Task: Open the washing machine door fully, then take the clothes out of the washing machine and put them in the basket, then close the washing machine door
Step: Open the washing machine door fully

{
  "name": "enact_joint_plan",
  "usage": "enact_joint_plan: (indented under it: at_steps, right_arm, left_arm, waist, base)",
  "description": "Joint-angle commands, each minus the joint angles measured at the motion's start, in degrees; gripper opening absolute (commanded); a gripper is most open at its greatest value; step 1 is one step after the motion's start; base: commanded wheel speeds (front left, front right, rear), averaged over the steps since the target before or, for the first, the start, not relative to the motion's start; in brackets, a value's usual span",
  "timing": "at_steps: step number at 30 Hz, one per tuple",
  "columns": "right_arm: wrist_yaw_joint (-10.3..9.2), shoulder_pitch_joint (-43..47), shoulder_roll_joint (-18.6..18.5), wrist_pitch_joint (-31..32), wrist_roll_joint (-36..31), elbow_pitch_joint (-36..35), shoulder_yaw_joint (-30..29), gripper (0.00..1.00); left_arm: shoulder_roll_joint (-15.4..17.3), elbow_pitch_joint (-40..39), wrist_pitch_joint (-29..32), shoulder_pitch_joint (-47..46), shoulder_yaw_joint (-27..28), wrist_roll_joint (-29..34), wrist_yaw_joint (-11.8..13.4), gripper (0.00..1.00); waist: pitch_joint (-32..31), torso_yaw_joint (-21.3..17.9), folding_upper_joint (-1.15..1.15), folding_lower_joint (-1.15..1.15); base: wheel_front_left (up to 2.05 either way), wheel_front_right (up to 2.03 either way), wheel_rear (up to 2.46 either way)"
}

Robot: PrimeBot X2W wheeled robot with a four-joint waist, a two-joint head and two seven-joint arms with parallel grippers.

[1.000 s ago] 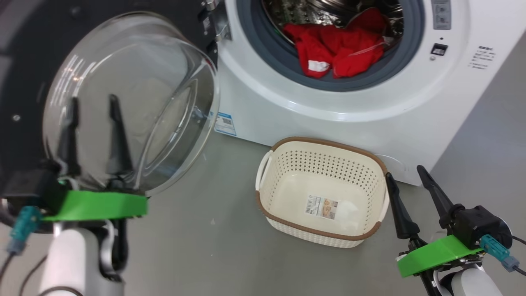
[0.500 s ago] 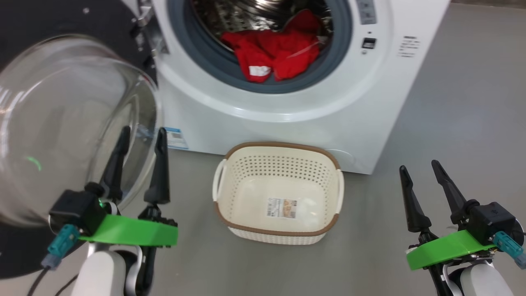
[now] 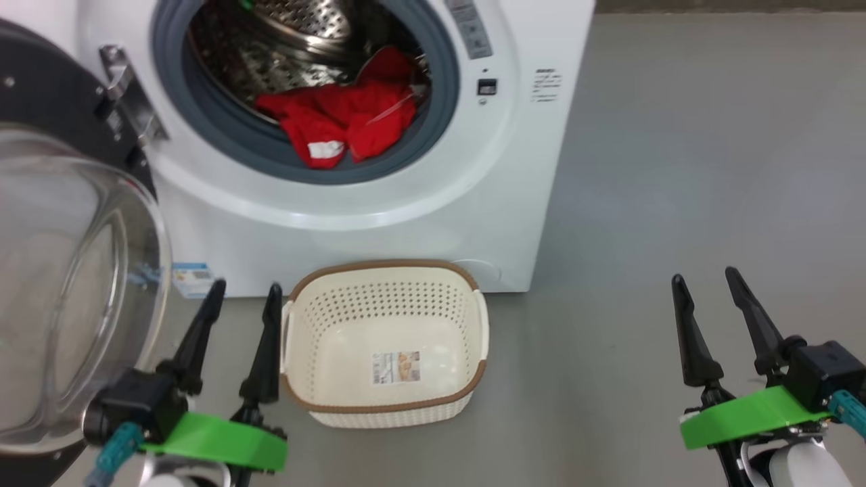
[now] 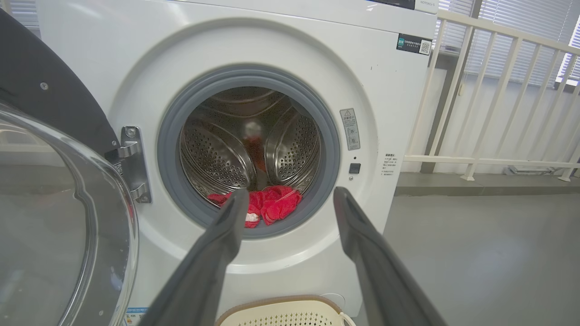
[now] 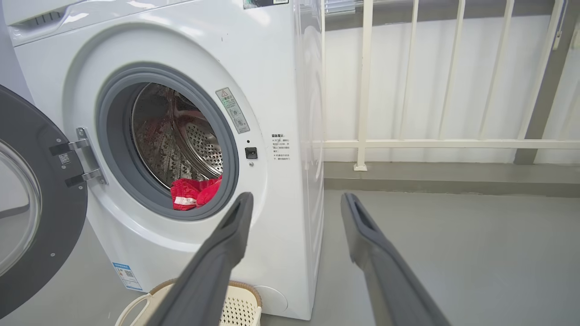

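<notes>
I judge the first step done: the washing machine door (image 3: 61,284) stands swung wide off the left side of the washing machine (image 3: 379,203), hanging from its hinge (image 3: 125,95), with the mouth of the machine uncovered. Nothing has come out yet. The clothes (image 3: 338,122) lie in a red heap at the bottom front of the machine's drum (image 3: 291,40), one edge with a white tag drooping onto the grey rubber ring (image 3: 223,145). The basket (image 3: 385,265) sits on the floor (image 3: 676,169) right against the foot of the machine, below the mouth, and holds nothing but the paper label on its bottom. So unloading and shutting the door are all left to do. My left gripper (image 3: 245,287) hangs low in front of the machine beside the basket's left handle, fingers spread wide and holding nothing. My right gripper (image 3: 703,276) hangs well off the machine's right side over bare floor, equally wide and holding nothing. What I would watch is the door's glass bowl, which bulges out close beside the left arm, and the lip of the rubber ring, which I expect the fabric has to be lifted over. A white railing (image 5: 408,143) runs behind the machine to its right, well out of my way.
</notes>
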Motion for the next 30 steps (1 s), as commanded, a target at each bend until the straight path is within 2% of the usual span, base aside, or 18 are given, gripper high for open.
enact_joint_plan:
  at_steps: [1,7,17,30]
  right_arm:
    - [0.36,0.7,-0.1,-0.4,0.2,-2.0,0.7,1.0]
    - [0.36,2.8,-0.1,-0.4,-0.1,-3.7,0.0,1.0]
    - [0.36,5.9,-0.1,-0.4,1.4,-5.8,0.0,1.0]
    - [0.36,7.6,-0.1,-0.4,1.3,-6.3,-0.2,1.0]
  left_arm:
    - [2.0,-1.8,0.8,1.6,1.7,0.5,0.3,1.0]
    - [2.8,-3.0,2.1,6.8,2.5,-0.6,0.8,1.0]
    - [2.5,-5.0,2.1,11.7,4.2,-3.4,1.6,1.0]
    - [2.9,-6.0,2.3,13.6,3.1,-2.0,3.3,1.0]
  waist:
    - [-2.8,-3.6,0.0,0.0]
    - [-4.4,-6.6,0.0,0.0]
    - [-5.8,-9.2,0.0,0.0]
    - [-6.7,-9.3,0.0,0.0]
  base:
    - [0.0,0.0,0.0]
    - [0.0,0.0,0.0]
    - [0.0,0.0,0.0]
    - [0.0,0.0,0.0]
